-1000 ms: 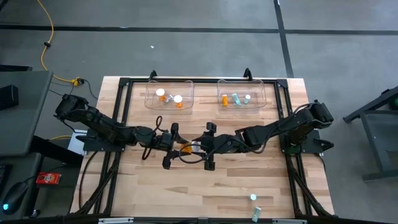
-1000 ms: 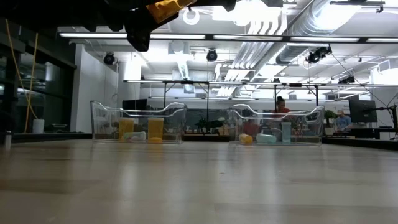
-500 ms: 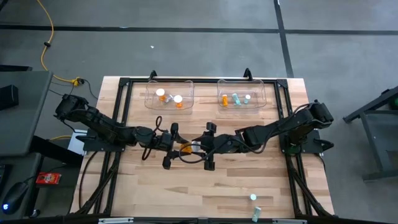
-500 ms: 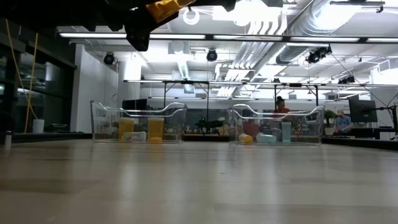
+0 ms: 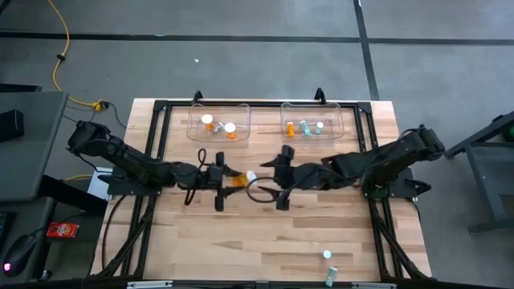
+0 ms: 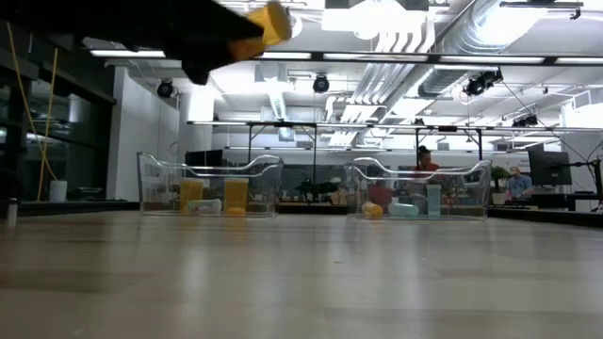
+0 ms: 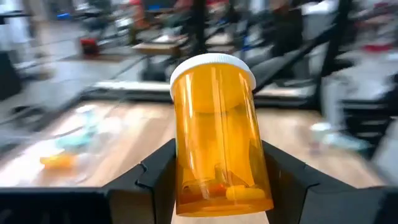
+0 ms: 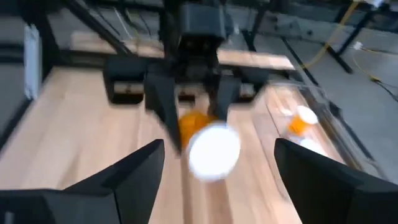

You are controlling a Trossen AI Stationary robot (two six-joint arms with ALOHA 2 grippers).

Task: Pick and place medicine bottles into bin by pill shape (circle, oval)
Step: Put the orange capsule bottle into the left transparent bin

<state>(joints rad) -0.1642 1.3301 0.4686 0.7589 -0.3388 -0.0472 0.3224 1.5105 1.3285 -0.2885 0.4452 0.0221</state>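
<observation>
My left gripper (image 5: 231,178) is shut on an orange medicine bottle (image 5: 238,178) with a white cap (image 5: 250,177), above the table's middle. The bottle also shows in the left wrist view (image 7: 217,143), with pills at its bottom, and in the low view (image 6: 264,26). My right gripper (image 5: 278,178) is open and empty, just right of the bottle and facing its cap (image 8: 214,151). Two clear bins stand at the far edge. The left bin (image 5: 195,128) holds orange bottles, and the right bin (image 5: 337,128) holds orange and teal ones. My left gripper pinches the bottle's orange body near its bottom end (image 7: 184,180) between its two fingers. The fingers come level from the table's left and lie along the bottle. The bottle is lifted clear and lies about level, with its cap (image 7: 211,65) pointing toward the table's right.
Two small bottles (image 5: 327,254) (image 5: 332,274) lie near the table's near edge, right of centre. Black frame rails (image 5: 161,120) run along the table's left, right and far sides. People show in the room behind (image 6: 426,160).
My right gripper has drawn back toward the table's right edge, away from the bottle. My left gripper has kept the bottle and carried it a little toward the far edge. The bottle has stayed about level, cap toward the right.
</observation>
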